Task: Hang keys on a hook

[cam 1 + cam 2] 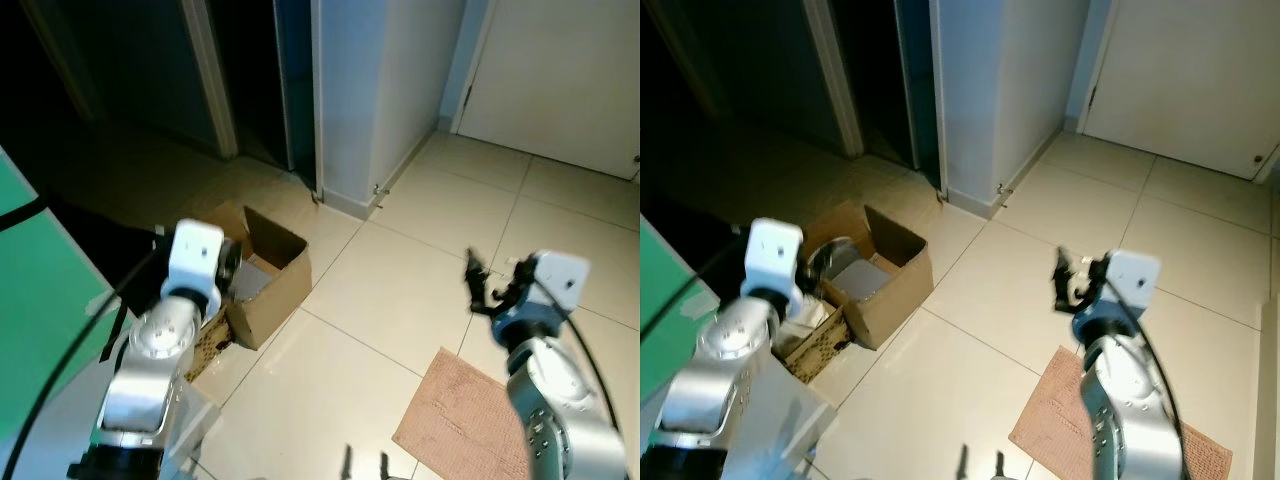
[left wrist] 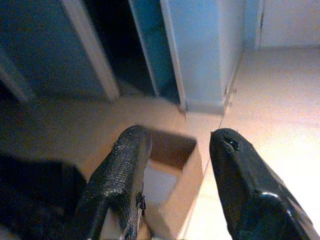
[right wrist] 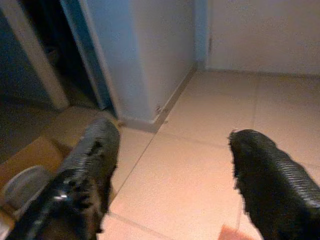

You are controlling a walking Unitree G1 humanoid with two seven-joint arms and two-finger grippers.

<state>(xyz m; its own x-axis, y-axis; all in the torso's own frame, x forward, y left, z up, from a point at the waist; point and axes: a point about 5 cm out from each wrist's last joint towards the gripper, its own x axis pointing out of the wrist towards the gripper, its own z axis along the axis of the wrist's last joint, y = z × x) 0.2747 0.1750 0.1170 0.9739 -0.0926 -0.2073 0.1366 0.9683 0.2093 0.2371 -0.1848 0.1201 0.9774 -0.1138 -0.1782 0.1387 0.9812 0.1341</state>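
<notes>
Both silver arms rise at 7 and 5 o'clock over a pale tiled floor (image 1: 400, 300). Beyond, at 12, a white wall corner (image 1: 390, 90) stands beside a dark doorway (image 1: 250, 70), with a white door (image 1: 570, 70) at 2. An open cardboard box (image 1: 265, 275) sits at 9, a brown mat (image 1: 460, 410) at 5. Left gripper (image 2: 175, 150) and right gripper (image 3: 170, 150) have jaws apart, empty. Keys and hook: cannot tell where.
</notes>
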